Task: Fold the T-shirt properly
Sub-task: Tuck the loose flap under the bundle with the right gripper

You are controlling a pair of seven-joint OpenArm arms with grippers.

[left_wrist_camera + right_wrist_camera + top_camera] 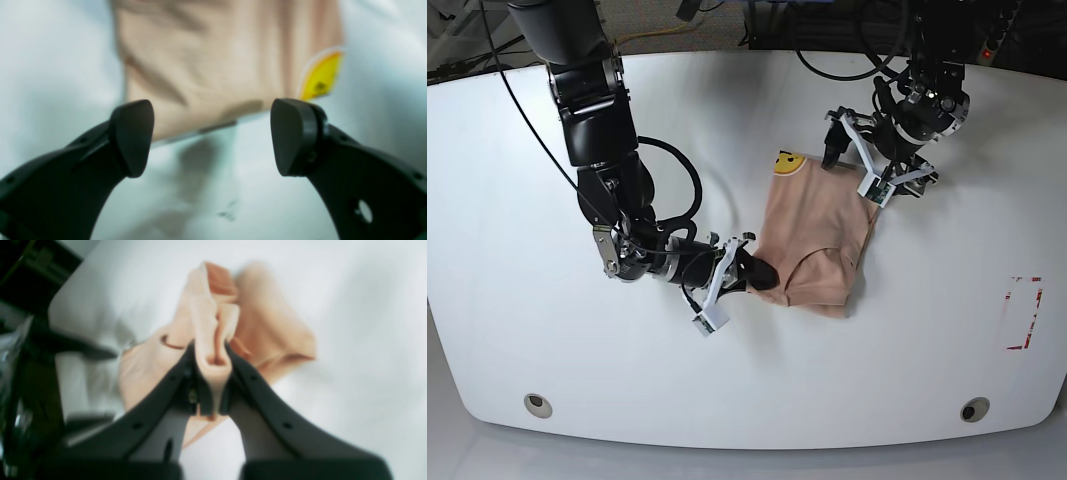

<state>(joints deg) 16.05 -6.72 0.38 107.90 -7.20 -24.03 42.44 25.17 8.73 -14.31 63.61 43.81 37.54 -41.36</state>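
The peach T-shirt (pixel 812 235) lies partly folded in a rough rectangle at the middle of the white table (pixel 547 330). My right gripper (pixel 755 272) is shut on a bunched fold at the shirt's lower left edge; in the right wrist view the cloth (pixel 267 326) is pinched between the fingers (pixel 213 390). My left gripper (pixel 852 165) is open and empty, hovering over the shirt's far right corner. In the left wrist view its tips (pixel 211 136) hang apart above the shirt's edge (pixel 206 66).
A yellow round mark (pixel 785 162) sits at the shirt's far left corner; it also shows in the left wrist view (pixel 320 78). A red-outlined rectangle (pixel 1024 312) is marked near the table's right edge. Cables (pixel 847 50) lie at the back.
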